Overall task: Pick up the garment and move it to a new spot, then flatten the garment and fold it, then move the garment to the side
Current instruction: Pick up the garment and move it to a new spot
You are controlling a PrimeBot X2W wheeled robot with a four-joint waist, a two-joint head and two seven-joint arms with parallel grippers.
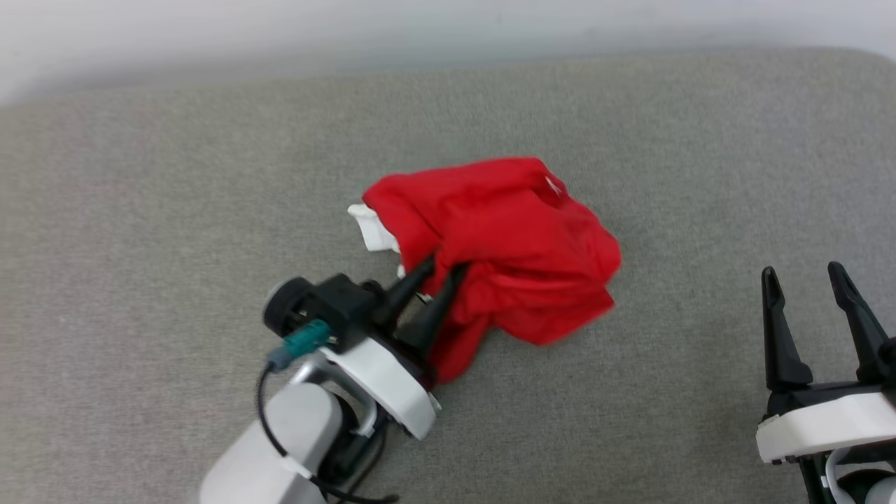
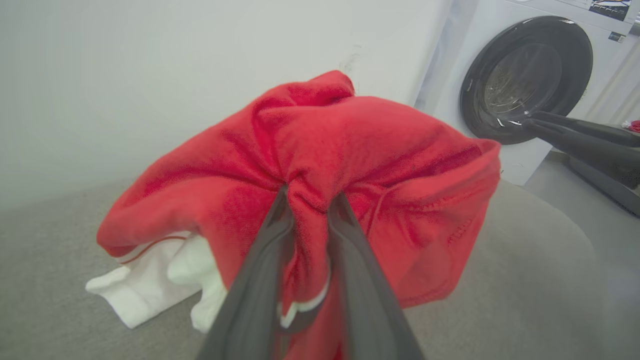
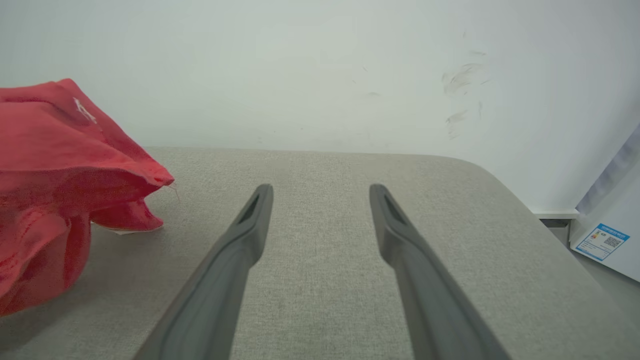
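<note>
The garment (image 1: 504,245) is a crumpled red heap with a white sleeve showing at its left, bunched up off the grey surface in the middle of the head view. My left gripper (image 1: 442,264) is shut on a pinched fold of the red fabric at the heap's near left side; in the left wrist view the garment (image 2: 320,165) bulges up around my left gripper (image 2: 310,197), and a white sleeve (image 2: 145,285) trails on the surface. My right gripper (image 1: 805,273) stands open and empty at the lower right, well clear of the garment (image 3: 55,175) to its left. My right gripper (image 3: 320,192) points along bare surface.
The grey fabric-covered table (image 1: 175,175) stretches on all sides of the heap, with a pale wall behind it. A white washing machine with a dark round door (image 2: 525,80) stands past the table's right end.
</note>
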